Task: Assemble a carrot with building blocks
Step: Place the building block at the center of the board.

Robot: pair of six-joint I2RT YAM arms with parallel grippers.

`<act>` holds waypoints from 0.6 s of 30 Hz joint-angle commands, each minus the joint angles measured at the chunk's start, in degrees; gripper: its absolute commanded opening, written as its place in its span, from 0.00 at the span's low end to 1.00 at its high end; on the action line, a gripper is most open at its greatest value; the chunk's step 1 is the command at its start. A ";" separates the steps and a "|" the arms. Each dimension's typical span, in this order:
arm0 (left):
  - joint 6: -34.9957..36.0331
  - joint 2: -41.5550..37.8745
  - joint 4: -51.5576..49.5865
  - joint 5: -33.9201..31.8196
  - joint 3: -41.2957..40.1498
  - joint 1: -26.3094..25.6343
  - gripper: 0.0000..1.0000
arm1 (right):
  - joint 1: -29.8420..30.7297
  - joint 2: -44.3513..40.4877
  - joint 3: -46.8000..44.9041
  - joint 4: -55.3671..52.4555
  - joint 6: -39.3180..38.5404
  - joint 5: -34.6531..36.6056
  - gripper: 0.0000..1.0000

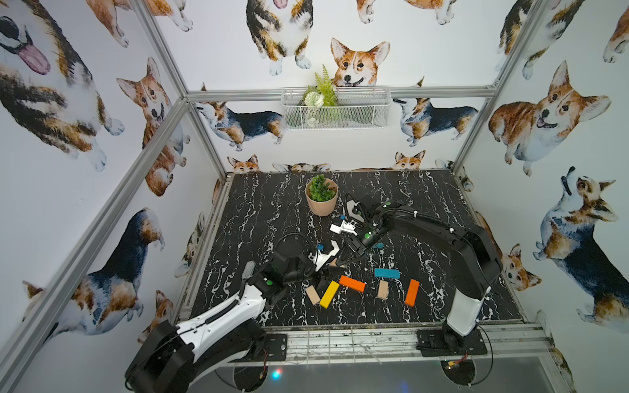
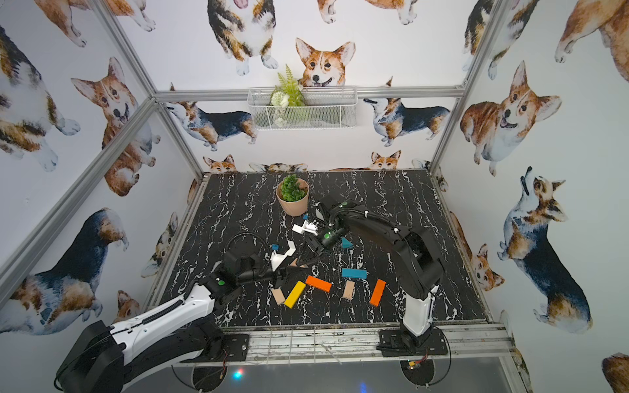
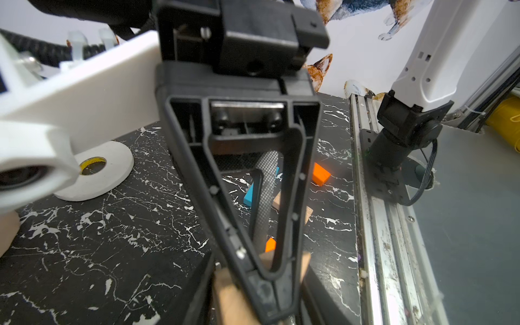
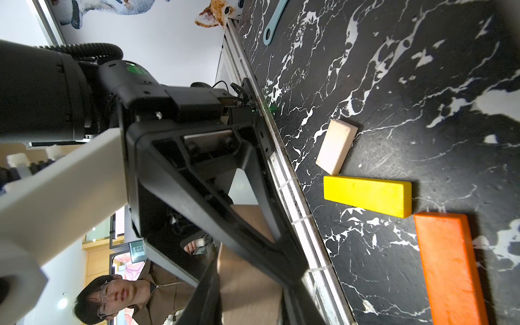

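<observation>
A plain-wood triangle (image 1: 333, 262) hangs just above the table's middle, between both grippers. My right gripper (image 1: 340, 260) reaches down from the right and is shut on this wood piece (image 4: 247, 275). My left gripper (image 1: 325, 272) comes in from the left; its near finger lies across the same piece (image 3: 230, 295) and its far finger is hidden. The other building blocks lie loose in front: a short wood block (image 1: 312, 295), a yellow bar (image 1: 329, 294), an orange bar (image 1: 352, 284), a blue bar (image 1: 387, 273), another wood block (image 1: 383, 290) and a second orange bar (image 1: 412, 292). A blue triangle (image 2: 346, 243) lies under the right arm. No carrot stands assembled.
A potted green plant (image 1: 321, 195) stands behind the grippers. A white tape roll (image 3: 95, 171) lies flat near the left wrist. A grey-blue tool (image 4: 274, 19) rests by the left rail. A wire basket (image 1: 335, 109) hangs on the back wall. Metal rails edge the table's front.
</observation>
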 commanded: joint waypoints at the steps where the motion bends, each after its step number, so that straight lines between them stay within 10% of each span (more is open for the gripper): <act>1: -0.62 0.14 1.42 -1.23 0.41 0.00 0.31 | 0.45 -0.72 -0.12 0.94 -0.92 -2.76 0.00; 18: -0.62 -1.82 1.33 -3.30 -0.38 0.00 0.15 | 0.47 -0.34 -0.48 1.33 -0.93 -3.24 0.00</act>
